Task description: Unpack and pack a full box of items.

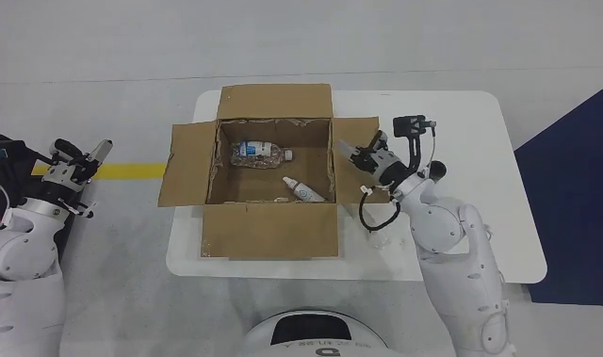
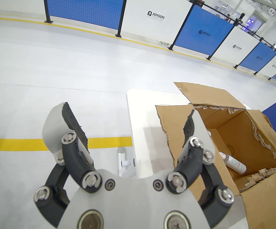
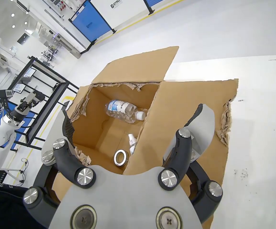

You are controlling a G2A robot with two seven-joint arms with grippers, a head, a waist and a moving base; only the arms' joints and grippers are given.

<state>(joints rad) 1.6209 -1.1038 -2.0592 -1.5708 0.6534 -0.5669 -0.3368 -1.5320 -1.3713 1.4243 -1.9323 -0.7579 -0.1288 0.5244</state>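
Looking down from above, my right pincer (image 1: 363,157) hangs wide open over the cardboard box's (image 1: 273,227) right flap. The water bottle (image 1: 256,152) and small white bottle (image 1: 303,189) lie inside, to its left. My left pincer (image 1: 85,154) is off the table (image 1: 452,169), left of the box. At my left wrist, the jaws are spread wide and empty. At my right wrist, the jaws are wide, with a ring (image 3: 121,158) beside the white bottle.

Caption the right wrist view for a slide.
Open right pincer at a cardboard box holding a water bottle, tube and ring.
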